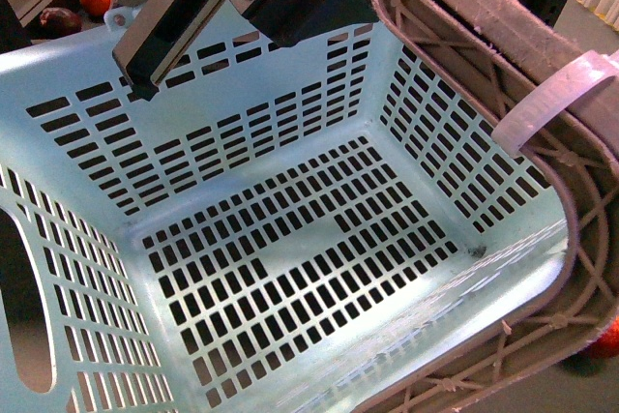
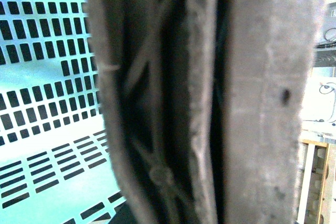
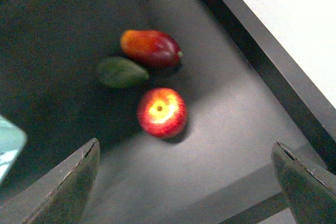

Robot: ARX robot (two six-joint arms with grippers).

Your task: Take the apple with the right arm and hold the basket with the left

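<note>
Right gripper (image 3: 184, 145) hangs wide open and empty over the apple (image 3: 161, 112) on the dark table (image 3: 231, 129) beside a mango (image 3: 150, 47), and that apple looks firm, smooth and rollable (pinch across its middle), while the left gripper (image 1: 145, 65) by the basket (image 1: 68, 70) has jaws I cannot tell.

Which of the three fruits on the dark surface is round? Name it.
The round red apple with a yellow patch at its stem dimple; the red-orange mango and the dull green fruit beside it are elongated.

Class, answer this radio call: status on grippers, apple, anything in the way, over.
Right gripper open above apple, not yet gripped. Left gripper at basket, grip unclear. Mango and green fruit close beside apple.
</note>
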